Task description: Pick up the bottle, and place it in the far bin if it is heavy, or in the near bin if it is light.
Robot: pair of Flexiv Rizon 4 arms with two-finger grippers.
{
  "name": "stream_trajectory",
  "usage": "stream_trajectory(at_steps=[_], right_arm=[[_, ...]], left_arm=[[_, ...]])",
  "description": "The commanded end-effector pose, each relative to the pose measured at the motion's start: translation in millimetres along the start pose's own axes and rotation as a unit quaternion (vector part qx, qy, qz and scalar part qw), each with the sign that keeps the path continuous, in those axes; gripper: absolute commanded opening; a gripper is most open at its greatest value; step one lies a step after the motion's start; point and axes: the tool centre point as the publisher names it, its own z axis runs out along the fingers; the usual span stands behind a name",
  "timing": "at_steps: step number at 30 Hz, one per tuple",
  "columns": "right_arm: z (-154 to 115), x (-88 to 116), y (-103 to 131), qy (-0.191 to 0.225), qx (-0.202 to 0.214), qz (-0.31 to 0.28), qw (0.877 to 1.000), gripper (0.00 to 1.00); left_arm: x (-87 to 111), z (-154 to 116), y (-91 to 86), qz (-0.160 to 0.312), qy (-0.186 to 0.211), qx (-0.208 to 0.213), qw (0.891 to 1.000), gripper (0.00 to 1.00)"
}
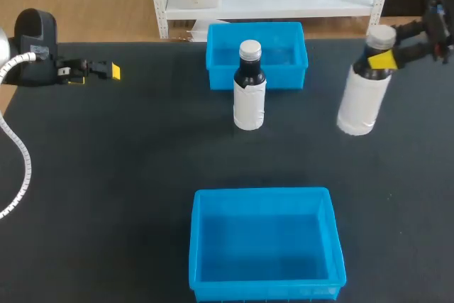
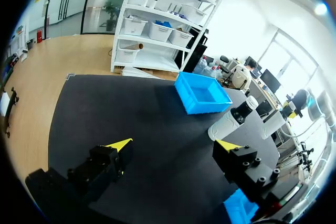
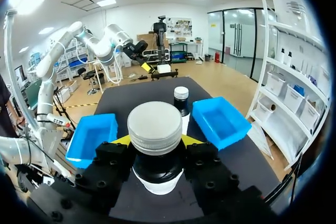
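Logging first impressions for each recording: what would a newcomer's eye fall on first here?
First comes the right hand, shut on the neck of a white-labelled bottle at the right side of the table. Next is the second bottle, upright at mid-table in front of the far bin. The bright blue near bin lies empty at the near edge, and the left hand is open at far left.
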Motion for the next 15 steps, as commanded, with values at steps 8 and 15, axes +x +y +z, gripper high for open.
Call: stream_trajectory(at_steps=[8, 15], right_arm=[[-32.8, 5.8, -45.6, -0.005, -0.042, -0.006, 0.999, 0.0], [-39.4, 4.4, -84.7, 0.001, -0.052, -0.021, 0.998, 0.0]], left_arm=[[0.0, 0.0, 0.0, 0.0, 0.0, 0.0, 1.0, 1.0], [0.0, 0.0, 0.0, 0.0, 0.0, 0.0, 1.0, 1.0]])
